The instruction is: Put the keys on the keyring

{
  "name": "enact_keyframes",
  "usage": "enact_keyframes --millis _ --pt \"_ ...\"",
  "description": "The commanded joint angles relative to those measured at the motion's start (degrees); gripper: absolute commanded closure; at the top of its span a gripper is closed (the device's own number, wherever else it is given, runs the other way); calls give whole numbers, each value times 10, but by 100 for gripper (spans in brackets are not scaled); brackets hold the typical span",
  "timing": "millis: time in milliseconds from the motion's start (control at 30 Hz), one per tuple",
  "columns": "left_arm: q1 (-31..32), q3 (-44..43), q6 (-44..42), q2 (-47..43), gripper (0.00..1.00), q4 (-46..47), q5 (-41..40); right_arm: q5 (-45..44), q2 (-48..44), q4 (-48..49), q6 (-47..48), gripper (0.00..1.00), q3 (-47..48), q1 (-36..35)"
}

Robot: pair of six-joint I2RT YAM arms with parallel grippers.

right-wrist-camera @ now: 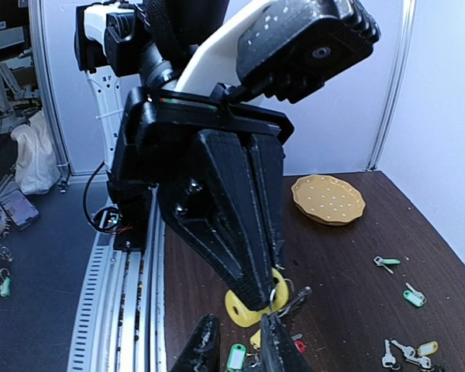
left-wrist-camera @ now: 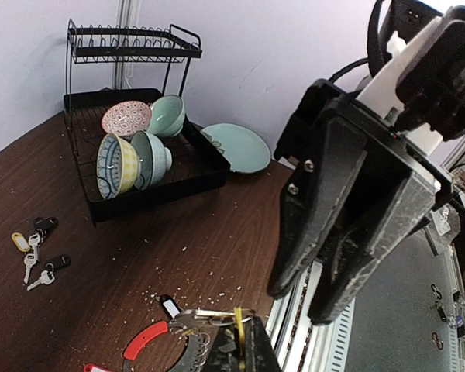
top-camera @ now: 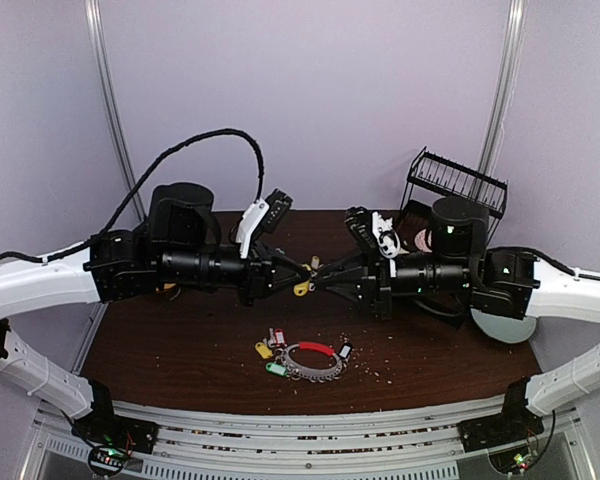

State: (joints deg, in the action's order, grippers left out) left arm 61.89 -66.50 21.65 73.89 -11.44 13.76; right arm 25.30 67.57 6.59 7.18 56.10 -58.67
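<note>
**Yellow-tagged key pinched above the table, keyring lying below**

At the centre of the top view the two arms meet tip to tip. The left gripper is fully closed, pinching a yellow-tagged key that hangs just under its fingertips. The right gripper points at it from the other side, its fingers a narrow way apart, with nothing visibly clamped between them. The keyring, a red arc joined to a beaded chain, lies flat on the dark wooden table in the lower middle of the top view. More tagged keys lie at its left edge. A dish rack stands at the upper right.
</note>
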Motion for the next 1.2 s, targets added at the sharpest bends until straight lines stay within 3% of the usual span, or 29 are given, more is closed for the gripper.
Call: enact_keyframes --millis 0,300,400,500,600,767,1033,1167 --pt "0 4 4 -11 100 33 15 -38 19 17 16 81 5 -4" --pt "0 7 -1 -14 100 35 17 -66 29 38 5 88 7 -4" --pt "0 8 -4 -15 100 35 16 -54 29 31 13 90 11 -4" --pt "0 9 -7 -15 100 34 12 -36 26 19 27 85 15 -4" --pt "0 10 -8 -13 100 34 12 -19 27 19 25 91 20 -4" --pt "0 12 -12 -12 100 34 18 5 32 16 15 93 34 -5" --pt "0 19 -18 -12 100 34 19 -7 26 15 16 84 30 -4" --pt "0 19 -20 -13 100 33 19 -12 16 21 13 86 27 -4"
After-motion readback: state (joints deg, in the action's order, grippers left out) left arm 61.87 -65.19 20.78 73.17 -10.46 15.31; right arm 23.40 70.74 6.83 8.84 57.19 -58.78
